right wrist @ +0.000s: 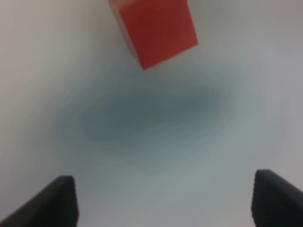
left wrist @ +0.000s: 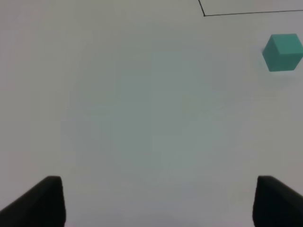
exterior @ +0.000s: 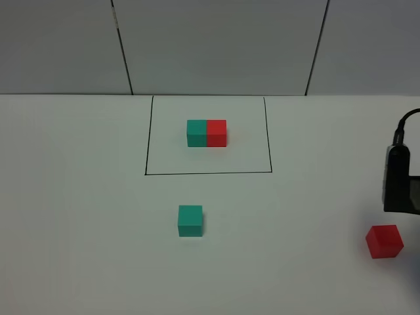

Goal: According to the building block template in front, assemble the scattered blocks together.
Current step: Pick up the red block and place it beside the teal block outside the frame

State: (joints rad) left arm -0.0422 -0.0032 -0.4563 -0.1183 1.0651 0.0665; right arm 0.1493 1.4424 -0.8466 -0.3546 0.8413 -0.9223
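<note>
Template (exterior: pixel 207 133) is sitting upper centre in the high view, green left, red right, inside the outline (exterior: pixel 209 173) | green cube (exterior: pixel 190 220) is lying just below centre, outside it | red cube (exterior: pixel 384 241) is lying at the lower right edge, under the right arm (exterior: pixel 400 180) | left gripper (left wrist: pixel 158 201) is gaping wide, holding nothing | right gripper (right wrist: pixel 163 201) is gaping wide, nothing between its jaws.

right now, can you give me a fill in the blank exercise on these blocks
In the template, the red half sits to the ____ of the green half.
The loose green cube lies ____ the black rectangle, not inside it.
The loose cube close to the right pincer is ____.
Missing words: right, outside, red.
</note>
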